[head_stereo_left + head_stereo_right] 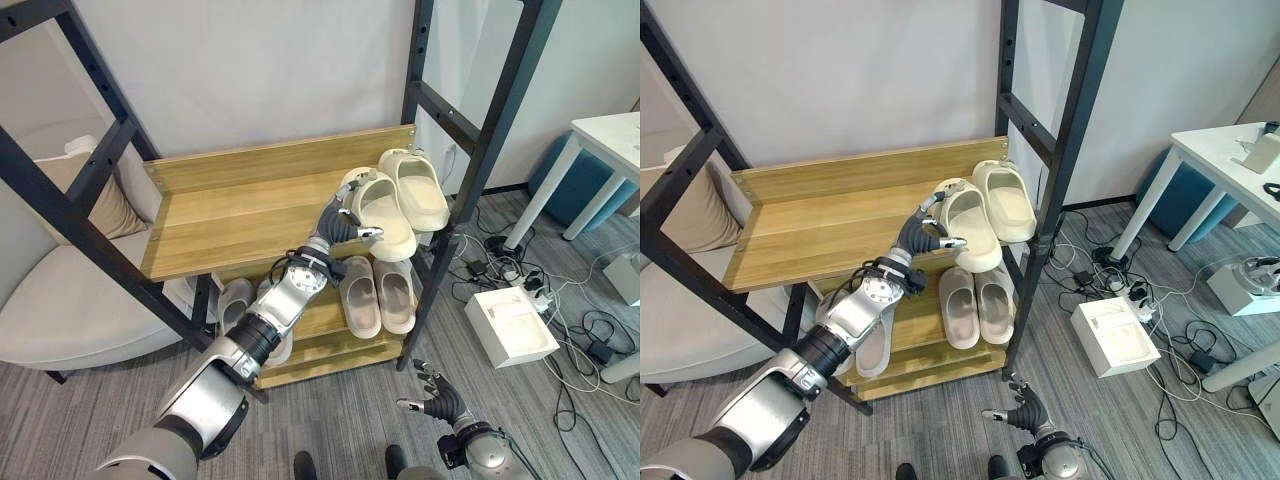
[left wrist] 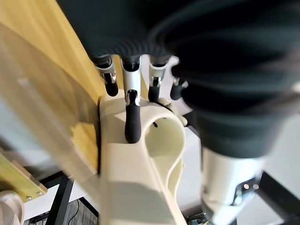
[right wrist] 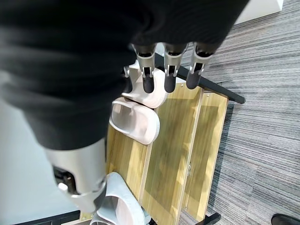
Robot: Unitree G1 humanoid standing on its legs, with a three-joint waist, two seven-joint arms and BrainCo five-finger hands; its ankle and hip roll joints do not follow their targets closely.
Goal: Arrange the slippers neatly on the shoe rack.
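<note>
Setting: an office or lab-type room used as a test area. Flooring is grey striped carpet point(image 1: 330, 420), typical of commercial premises. A white counter point(image 1: 1230, 150) on white legs stands at the right — beside it, a white box point(image 1: 510, 325) and a tangle of black cables with a power strip point(image 1: 535, 290) lie on the floor. Domestic props are staged within it: a wooden shoe rack point(image 1: 240, 215) in a black metal frame against a plain white wall, and a beige armchair point(image 1: 60, 300) with a cushion point(image 1: 95, 195) at the left.

shoe rack point(image 1: 230, 215): matt wood shelves, black metal frame | slippers point(image 1: 400, 200): smooth cream foam-like | floor point(image 1: 350, 420): grey carpet
</note>
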